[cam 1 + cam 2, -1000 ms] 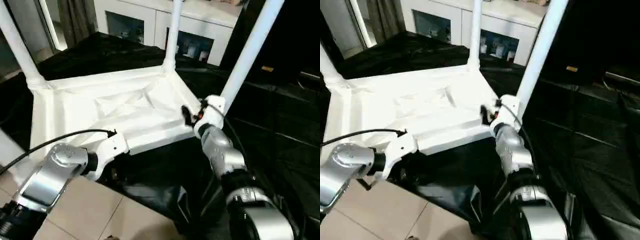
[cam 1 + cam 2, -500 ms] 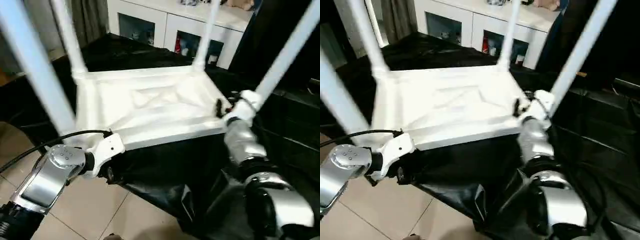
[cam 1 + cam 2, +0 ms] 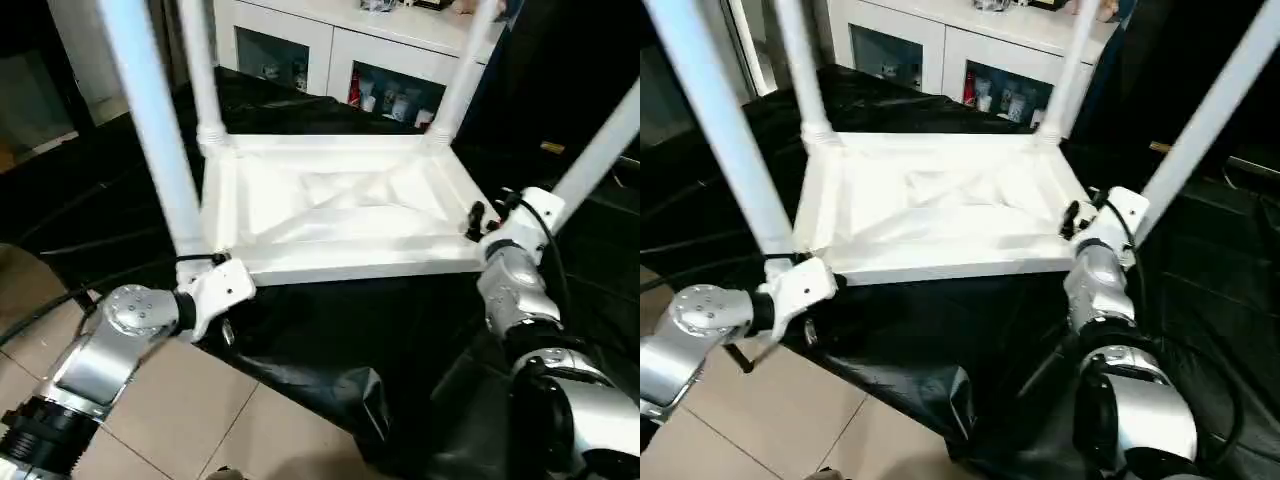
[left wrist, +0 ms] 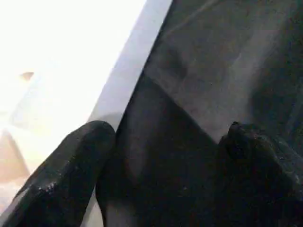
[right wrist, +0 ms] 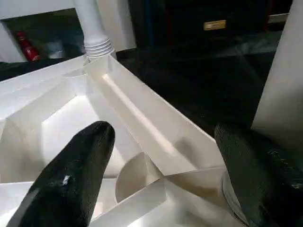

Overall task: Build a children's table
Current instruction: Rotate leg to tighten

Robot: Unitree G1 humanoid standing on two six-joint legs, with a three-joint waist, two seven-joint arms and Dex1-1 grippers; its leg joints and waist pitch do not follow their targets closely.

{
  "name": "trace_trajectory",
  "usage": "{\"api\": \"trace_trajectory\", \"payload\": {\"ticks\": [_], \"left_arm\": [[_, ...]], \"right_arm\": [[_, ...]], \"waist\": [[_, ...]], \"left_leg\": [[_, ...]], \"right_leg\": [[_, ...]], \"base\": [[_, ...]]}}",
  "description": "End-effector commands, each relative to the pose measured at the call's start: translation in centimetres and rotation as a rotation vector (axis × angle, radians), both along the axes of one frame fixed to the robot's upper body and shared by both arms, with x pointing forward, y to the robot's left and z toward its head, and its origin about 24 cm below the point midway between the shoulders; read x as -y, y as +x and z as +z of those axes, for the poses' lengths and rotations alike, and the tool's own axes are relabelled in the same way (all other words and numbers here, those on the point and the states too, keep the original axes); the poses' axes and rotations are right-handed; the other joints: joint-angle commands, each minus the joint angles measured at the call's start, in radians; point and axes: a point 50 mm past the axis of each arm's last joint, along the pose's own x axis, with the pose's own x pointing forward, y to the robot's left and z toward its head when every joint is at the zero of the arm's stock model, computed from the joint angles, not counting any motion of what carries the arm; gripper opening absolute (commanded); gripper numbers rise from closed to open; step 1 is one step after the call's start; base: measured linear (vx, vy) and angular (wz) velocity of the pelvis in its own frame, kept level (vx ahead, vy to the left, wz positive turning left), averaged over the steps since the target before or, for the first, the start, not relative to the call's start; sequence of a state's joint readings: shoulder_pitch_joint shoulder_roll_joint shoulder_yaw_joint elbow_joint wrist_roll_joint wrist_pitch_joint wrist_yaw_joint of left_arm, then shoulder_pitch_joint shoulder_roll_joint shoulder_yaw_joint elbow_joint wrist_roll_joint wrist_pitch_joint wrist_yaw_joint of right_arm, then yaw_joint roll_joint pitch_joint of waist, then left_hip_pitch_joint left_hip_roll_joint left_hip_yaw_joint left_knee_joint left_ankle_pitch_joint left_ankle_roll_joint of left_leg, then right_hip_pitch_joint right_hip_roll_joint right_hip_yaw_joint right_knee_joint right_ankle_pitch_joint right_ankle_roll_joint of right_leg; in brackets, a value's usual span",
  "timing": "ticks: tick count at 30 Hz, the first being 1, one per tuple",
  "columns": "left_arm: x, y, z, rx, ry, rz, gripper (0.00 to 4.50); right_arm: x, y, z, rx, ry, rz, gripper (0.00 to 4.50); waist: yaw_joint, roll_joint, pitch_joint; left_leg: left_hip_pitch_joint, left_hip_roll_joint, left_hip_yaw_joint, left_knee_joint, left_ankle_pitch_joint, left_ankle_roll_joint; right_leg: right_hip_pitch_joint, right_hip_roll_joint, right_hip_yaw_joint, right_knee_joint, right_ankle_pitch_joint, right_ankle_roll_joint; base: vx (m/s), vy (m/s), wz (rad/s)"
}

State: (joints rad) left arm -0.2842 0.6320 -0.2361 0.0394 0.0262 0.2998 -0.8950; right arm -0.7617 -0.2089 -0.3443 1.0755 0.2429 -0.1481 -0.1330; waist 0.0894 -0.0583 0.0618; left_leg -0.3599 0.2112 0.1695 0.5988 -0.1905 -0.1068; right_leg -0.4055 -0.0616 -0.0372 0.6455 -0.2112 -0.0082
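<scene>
Four legs: standing upward from the corners of the upturned children's table (image 3: 340, 215), which is lying on a black sheet (image 3: 330, 340).
Left gripper (image 4: 165, 175): jaws gaping wide, sitting at the table's near-left corner, beneath its rim.
Right gripper (image 5: 165, 175): jaws spread, straddling the table's near-right corner, one finger (image 5: 71, 175) over the ribbed underside, grasping nothing.
</scene>
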Motion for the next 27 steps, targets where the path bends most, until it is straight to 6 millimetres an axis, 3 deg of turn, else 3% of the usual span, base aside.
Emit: {"api": "trace_trajectory", "payload": {"ticks": [1,2,3,4,7,9,10,11,12,14,15,16,20,21,22,25,27], "left_arm": [[-0.1,-0.8,1.3,-0.018,-0.098,-0.052,4.47],[-0.2,-1.2,1.4,-0.039,-0.129,-0.068,4.47],[-0.4,-1.5,1.6,-0.059,-0.148,-0.079,4.47],[-0.7,-2.0,1.7,-0.092,-0.168,-0.081,4.47],[-1.9,-2.8,2.0,-0.152,-0.177,-0.060,4.47],[-3.4,-3.6,2.4,-0.197,-0.160,-0.041,4.47],[-5.2,-4.3,3.0,-0.208,-0.130,-0.014,4.47],[-5.5,-4.3,3.1,-0.207,-0.127,-0.010,4.47],[-7.0,-4.7,3.7,-0.199,-0.110,0.024,4.47],[-7.5,-4.7,4.0,-0.195,-0.106,0.037,4.47],[-8.4,-4.9,4.4,-0.188,-0.100,0.058,4.47],[-10.1,-5.1,5.3,-0.168,-0.098,0.108,4.47],[-12.1,-5.2,6.4,-0.106,-0.121,0.159,4.47],[-12.6,-4.9,7.2,-0.046,-0.180,0.175,4.47],[-13.0,-4.7,7.7,-0.004,-0.224,0.184,4.47],[-13.2,-4.2,8.7,0.080,-0.383,0.200,4.47],[-12.9,-4.2,9.0,0.089,-0.452,0.160,4.47]], "right_arm": [[1.7,-0.6,-0.1,0.004,-0.020,-0.050,3.80],[1.6,-0.7,-0.2,0.005,-0.024,-0.030,3.80],[1.4,-0.6,-0.2,0.009,-0.033,-0.003,3.80],[1.1,-0.6,-0.1,0.017,-0.052,0.034,3.80],[0.2,-0.7,-0.1,0.039,-0.076,0.142,3.80],[-0.7,-0.9,0.0,0.076,-0.062,0.257,3.80],[-1.6,-1.6,-0.2,0.107,-0.061,0.385,3.80],[-1.7,-1.7,-0.2,0.109,-0.061,0.398,3.80],[-2.4,-2.5,-0.4,0.110,-0.076,0.483,3.80],[-2.5,-2.8,-0.6,0.104,-0.087,0.506,3.80],[-2.6,-3.3,-0.9,0.089,-0.108,0.525,3.80],[-2.5,-4.4,-1.8,0.040,-0.185,0.555,3.80],[-2.0,-5.7,-2.6,0.005,-0.221,0.537,3.80],[-1.4,-6.2,-2.9,-0.023,-0.229,0.508,3.80],[-0.9,-6.6,-3.1,-0.044,-0.236,0.489,3.80],[1.0,-7.4,-3.6,-0.119,-0.252,0.364,3.80],[1.6,-7.6,-3.6,-0.139,-0.260,0.328,3.80]], "waist": [[-0.008,0.013,-0.074],[-0.010,0.011,-0.074],[-0.011,0.013,-0.073],[-0.012,0.022,-0.072],[-0.020,0.020,-0.068],[-0.026,0.023,-0.065],[-0.032,0.024,-0.064],[-0.033,0.027,-0.063],[-0.039,0.031,-0.060],[-0.043,0.035,-0.059],[-0.045,0.042,-0.059],[-0.045,0.041,-0.057],[-0.046,0.040,-0.053],[-0.045,0.046,-0.052],[-0.043,0.046,-0.052],[-0.040,0.049,-0.053],[-0.041,0.043,-0.053]], "left_leg": [[0.005,0.001,0.014,-0.062,-0.114,-0.019],[0.001,0.001,0.013,-0.064,-0.112,-0.018],[0.006,0.002,0.015,-0.062,-0.124,-0.017],[0.007,0.002,0.015,-0.063,-0.136,-0.016],[0.006,0.002,0.014,-0.065,-0.170,-0.014],[0.005,0.004,0.011,-0.068,-0.193,-0.012],[0.004,0.002,0.011,-0.068,-0.203,-0.008],[0.005,0.003,0.009,-0.068,-0.206,-0.002],[0.003,0.004,0.007,-0.072,-0.205,0.002],[0.007,0.006,0.006,-0.073,-0.213,-0.001],[0.011,0.007,0.006,-0.074,-0.235,-0.010],[0.013,0.007,0.007,-0.075,-0.253,-0.014],[0.016,0.005,0.006,-0.078,-0.298,-0.017],[0.016,0.005,0.004,-0.079,-0.300,-0.019],[0.017,0.003,0.005,-0.080,-0.298,-0.021],[0.018,0.003,0.003,-0.081,-0.300,-0.036],[0.018,0.003,0.004,-0.080,-0.307,-0.035]], "right_leg": [[0.052,-0.047,0.037,-0.057,0.001,-0.184],[0.054,-0.046,0.037,-0.058,0.000,-0.184],[0.049,-0.044,0.036,-0.058,-0.005,-0.185],[0.047,-0.042,0.036,-0.059,-0.016,-0.185],[0.047,-0.041,0.036,-0.065,-0.061,-0.181],[0.048,-0.042,0.037,-0.070,-0.092,-0.176],[0.048,-0.040,0.037,-0.074,-0.111,-0.176],[0.049,-0.040,0.038,-0.075,-0.110,-0.174],[0.050,-0.039,0.038,-0.080,-0.127,-0.171],[0.045,-0.037,0.037,-0.079,-0.127,-0.181],[0.040,-0.039,0.037,-0.080,-0.143,-0.194],[0.040,-0.037,0.037,-0.083,-0.163,-0.195],[0.036,-0.039,0.041,-0.094,-0.237,-0.181],[0.036,-0.040,0.041,-0.093,-0.241,-0.178],[0.035,-0.038,0.041,-0.095,-0.236,-0.177],[0.037,-0.039,0.039,-0.088,-0.206,-0.189],[0.039,-0.041,0.040,-0.089,-0.223,-0.180]], "base": [[0.000,0.000,0.00],[0.000,0.000,0.00],[0.000,0.000,0.00],[0.000,0.000,0.00],[0.000,0.000,0.00],[0.000,0.000,0.00],[0.000,0.000,0.00],[0.000,0.000,0.00],[0.000,0.000,0.00],[0.000,0.000,0.00],[0.000,0.000,0.00],[0.000,0.000,0.00],[0.000,0.000,0.00],[0.000,0.000,0.00],[0.000,0.000,0.00],[0.000,0.000,0.00],[0.000,0.000,0.00]]}}
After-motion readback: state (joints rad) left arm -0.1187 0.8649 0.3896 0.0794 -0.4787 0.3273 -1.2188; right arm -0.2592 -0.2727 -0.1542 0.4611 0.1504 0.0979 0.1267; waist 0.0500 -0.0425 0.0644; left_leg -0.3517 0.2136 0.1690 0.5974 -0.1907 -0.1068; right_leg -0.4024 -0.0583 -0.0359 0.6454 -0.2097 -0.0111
